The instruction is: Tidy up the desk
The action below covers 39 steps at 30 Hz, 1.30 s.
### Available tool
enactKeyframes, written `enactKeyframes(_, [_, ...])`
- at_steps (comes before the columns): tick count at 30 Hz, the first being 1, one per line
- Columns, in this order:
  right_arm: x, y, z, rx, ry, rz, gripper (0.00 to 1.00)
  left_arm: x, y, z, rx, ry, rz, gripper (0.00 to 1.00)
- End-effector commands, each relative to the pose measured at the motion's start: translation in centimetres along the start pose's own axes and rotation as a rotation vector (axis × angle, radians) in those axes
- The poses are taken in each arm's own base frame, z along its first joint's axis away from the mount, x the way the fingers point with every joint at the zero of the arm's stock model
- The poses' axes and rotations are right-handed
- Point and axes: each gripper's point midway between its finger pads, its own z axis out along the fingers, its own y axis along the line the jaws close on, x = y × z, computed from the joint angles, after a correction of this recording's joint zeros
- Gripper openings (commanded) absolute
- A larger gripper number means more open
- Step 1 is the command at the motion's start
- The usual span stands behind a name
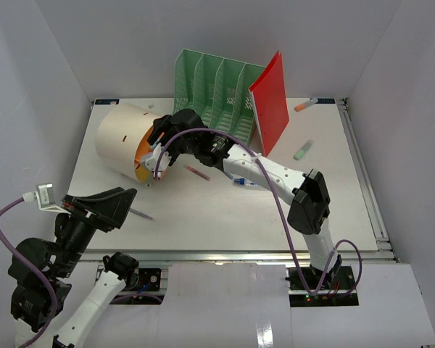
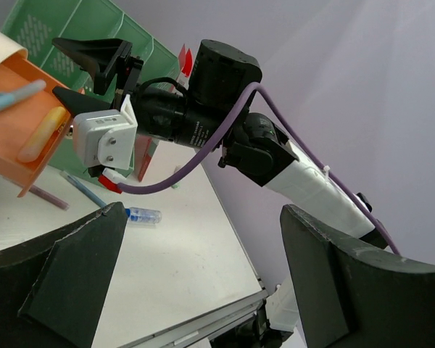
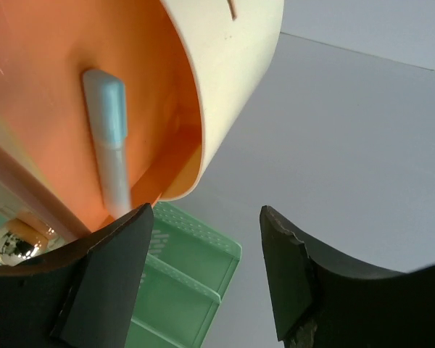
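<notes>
White desk point(image 1: 203, 225) spans my overhead view, part-tidied: two pens point(image 2: 42, 135) in the tipped holder point(image 1: 119, 141) at ten o'clock, right gripper point(image 3: 203, 246) parted and empty at its mouth, left gripper point(image 1: 122, 206) spread empty at seven, markers point(image 1: 303, 150) loose toward two.

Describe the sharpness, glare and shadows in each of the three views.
Top external: even, soft light, sharp overall, only faint shadows on the desk. Left wrist: the left gripper has dark, soft-edged fingers; the right gripper beyond is sharper. Right wrist: that gripper's fingers are blurred, the blue pen in the cylinder slightly soft, and a shiny metal knob shows a glint.
</notes>
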Motion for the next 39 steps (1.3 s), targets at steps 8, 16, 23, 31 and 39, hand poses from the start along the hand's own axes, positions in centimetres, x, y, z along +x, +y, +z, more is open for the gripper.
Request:
enactKeyframes(8, [0.4, -8.9, -6.9, 0.221, 0.012, 0.113, 0.73, 0.9, 0.2, 0.7, -0.003, 0.046, 0.017, 0.98])
enactKeyframes(16, [4.4, -8.0, -15.7, 0.253, 0.025, 0.612, 0.91, 6.1, 2.2, 2.8, 0.016, 0.237, 0.082, 0.98])
enactKeyframes(23, [16.5, 4.2, -25.0, 0.250, 0.280, 1.186, 0.90, 10.8, 3.7, 4.1, 0.086, 0.369, 0.092, 0.98])
enactKeyframes(31, [24.4, 21.5, -30.2, 0.404, 0.688, 1.944, 0.89, 13.6, 5.1, 4.6, 0.100, 0.443, 0.083, 0.98])
enactKeyframes(39, [30.5, 31.6, -29.3, 0.668, 1.163, 2.289, 0.98, 13.4, 4.8, 3.9, 0.124, 0.437, 0.092, 0.98])
